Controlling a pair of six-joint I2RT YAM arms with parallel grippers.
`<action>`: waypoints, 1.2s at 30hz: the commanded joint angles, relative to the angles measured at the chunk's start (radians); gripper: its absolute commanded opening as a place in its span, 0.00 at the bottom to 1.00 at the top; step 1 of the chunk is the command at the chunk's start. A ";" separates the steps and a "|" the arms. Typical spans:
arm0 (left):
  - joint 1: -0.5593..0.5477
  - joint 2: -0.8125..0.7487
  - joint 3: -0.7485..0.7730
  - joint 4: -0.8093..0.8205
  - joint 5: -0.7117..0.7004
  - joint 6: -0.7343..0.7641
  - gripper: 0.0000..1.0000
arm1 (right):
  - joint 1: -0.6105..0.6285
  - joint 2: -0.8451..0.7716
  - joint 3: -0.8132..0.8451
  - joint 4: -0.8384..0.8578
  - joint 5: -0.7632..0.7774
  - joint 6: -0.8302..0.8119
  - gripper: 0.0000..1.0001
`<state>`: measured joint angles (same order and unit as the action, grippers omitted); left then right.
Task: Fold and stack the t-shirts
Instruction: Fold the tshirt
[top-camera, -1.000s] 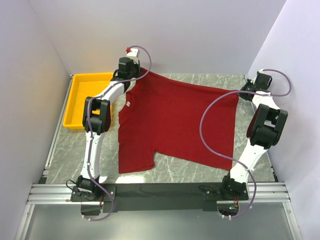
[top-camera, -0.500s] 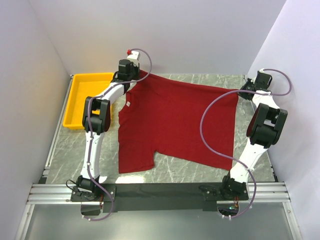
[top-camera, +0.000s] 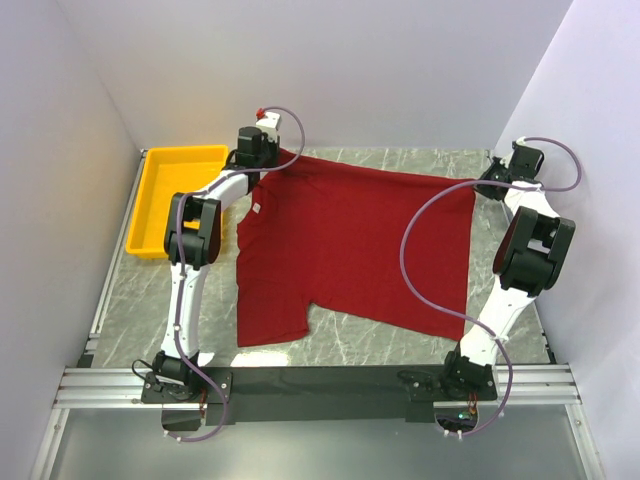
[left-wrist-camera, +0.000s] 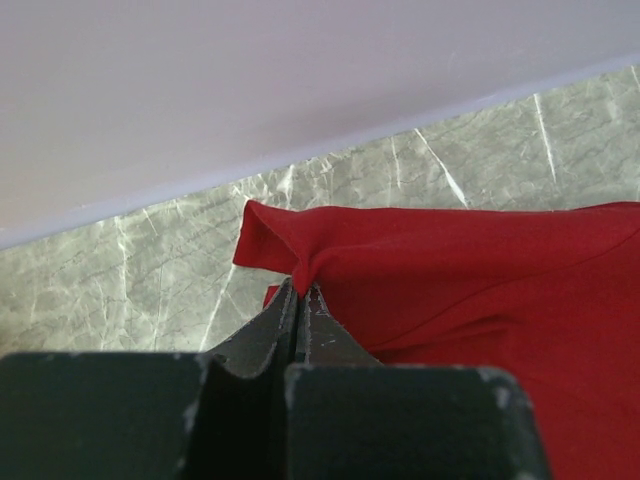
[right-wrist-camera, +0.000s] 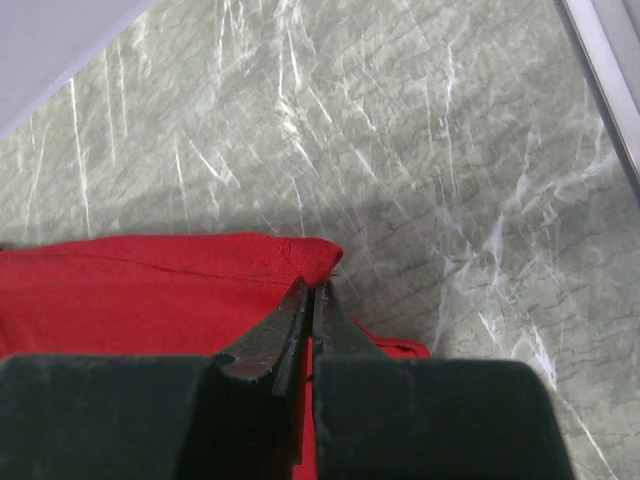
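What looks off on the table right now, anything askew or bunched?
Nothing damaged. The shirt lies spread but skewed, its near edge slanting; cloth puckers at the far corners pinched by the left pincer and right pincer. The right arm's cable loops over the shirt.

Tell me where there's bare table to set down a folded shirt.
Widest bare marble lies near-left, between the yellow tray, the left arm and the front rail. A thin strip runs between the t-shirt and the back wall. Crowded: the far side, where left gripper and right gripper pinch the shirt's far corners.
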<state>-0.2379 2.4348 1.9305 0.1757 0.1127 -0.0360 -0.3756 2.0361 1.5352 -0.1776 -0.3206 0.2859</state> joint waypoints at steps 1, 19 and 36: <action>0.008 -0.082 -0.002 0.050 0.024 0.025 0.01 | -0.009 -0.042 -0.012 0.018 -0.015 -0.025 0.02; -0.009 -0.132 -0.097 0.169 0.047 0.326 0.01 | -0.046 -0.103 -0.101 0.075 -0.110 -0.037 0.03; -0.012 -0.135 -0.145 0.278 0.033 0.493 0.00 | -0.048 -0.099 -0.096 0.038 -0.107 -0.059 0.03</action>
<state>-0.2504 2.3684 1.7794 0.3927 0.1535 0.3939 -0.4160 1.9839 1.4319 -0.1448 -0.4274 0.2436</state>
